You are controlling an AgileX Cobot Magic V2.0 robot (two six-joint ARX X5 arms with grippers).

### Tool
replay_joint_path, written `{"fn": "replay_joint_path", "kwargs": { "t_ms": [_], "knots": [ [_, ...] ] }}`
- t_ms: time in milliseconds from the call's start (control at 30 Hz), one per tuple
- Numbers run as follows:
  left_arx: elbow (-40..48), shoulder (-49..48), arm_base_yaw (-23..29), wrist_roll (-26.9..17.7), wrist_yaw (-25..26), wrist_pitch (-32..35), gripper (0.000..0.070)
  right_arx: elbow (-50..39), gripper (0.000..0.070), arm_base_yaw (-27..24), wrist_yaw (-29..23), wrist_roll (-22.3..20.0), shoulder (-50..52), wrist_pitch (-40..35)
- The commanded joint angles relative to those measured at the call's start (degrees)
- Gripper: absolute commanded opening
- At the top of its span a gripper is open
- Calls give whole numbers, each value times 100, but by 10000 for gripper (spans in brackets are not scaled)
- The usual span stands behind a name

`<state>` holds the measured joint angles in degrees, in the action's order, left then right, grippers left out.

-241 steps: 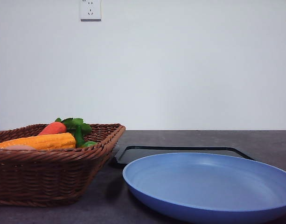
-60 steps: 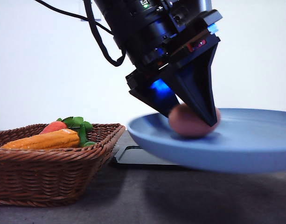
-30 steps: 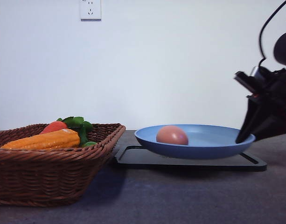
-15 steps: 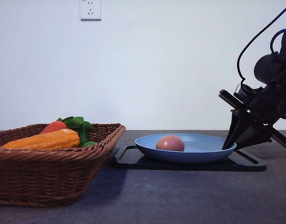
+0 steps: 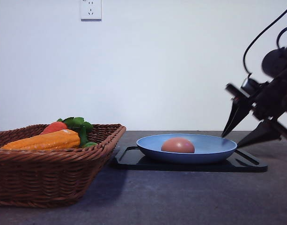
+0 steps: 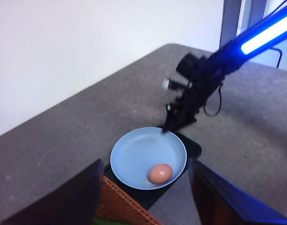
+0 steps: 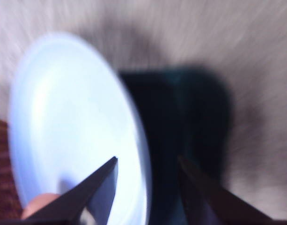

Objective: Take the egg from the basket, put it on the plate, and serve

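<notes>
Matte blue round plate [image 5: 213, 149] holding smooth brown egg [image 5: 178, 145], right gripper [image 5: 234, 135] spread open beside rim, woven wicker basket [image 5: 49, 176]

A long yellow-orange corn cob [image 5: 39, 140] lies at about nine o'clock in the front view, with an orange-red carrot [image 5: 54, 127] and its green leaves [image 5: 77, 125] just behind it. A flat black tray [image 5: 248, 163] rests on the dark grey table [image 5: 180, 197] toward four o'clock. On the white wall, a socket [image 5: 91, 9] sits at eleven o'clock.

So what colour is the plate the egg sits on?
Light blue plate, plain with no pattern; clearest in the front view, holding the brown egg.
</notes>
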<state>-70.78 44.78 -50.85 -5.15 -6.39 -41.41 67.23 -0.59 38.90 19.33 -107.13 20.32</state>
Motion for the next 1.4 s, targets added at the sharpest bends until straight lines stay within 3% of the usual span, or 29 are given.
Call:
{"fn": "replay_joint_path", "kwargs": {
  "t_ms": [0,133,200,300,333,533,733,900,1000,1367],
  "knots": [
    [-107,131,-42,-20,-72,50,372,238,252,-152,152,-46,127,16],
    [-107,452,-37,-80,-484,51,319,478,112,-504,244,-71,462,377],
    [-107,659,-2,-180,-701,44,230,513,26,-668,329,-157,705,569],
    [-107,1057,156,-407,-914,41,29,511,0,-814,274,-476,1125,1080],
    [-107,1194,238,-466,-925,43,9,511,0,-825,251,-593,1236,1277],
    [-106,2214,1069,-514,-928,-132,0,469,0,-616,-238,-1527,1923,3016],
    [-76,2999,2179,2,-577,-718,0,-55,0,242,-1510,-1678,2745,3350],
    [265,2925,2879,241,144,-515,0,-916,0,1123,-2977,-1678,3662,2629],
    [749,2555,3037,397,226,-78,0,-1564,0,1543,-3402,-1643,4243,1848],
    [3575,-69,2875,1361,335,2165,0,-3962,0,2255,-3505,-1092,5780,-1573]
  ]
}}
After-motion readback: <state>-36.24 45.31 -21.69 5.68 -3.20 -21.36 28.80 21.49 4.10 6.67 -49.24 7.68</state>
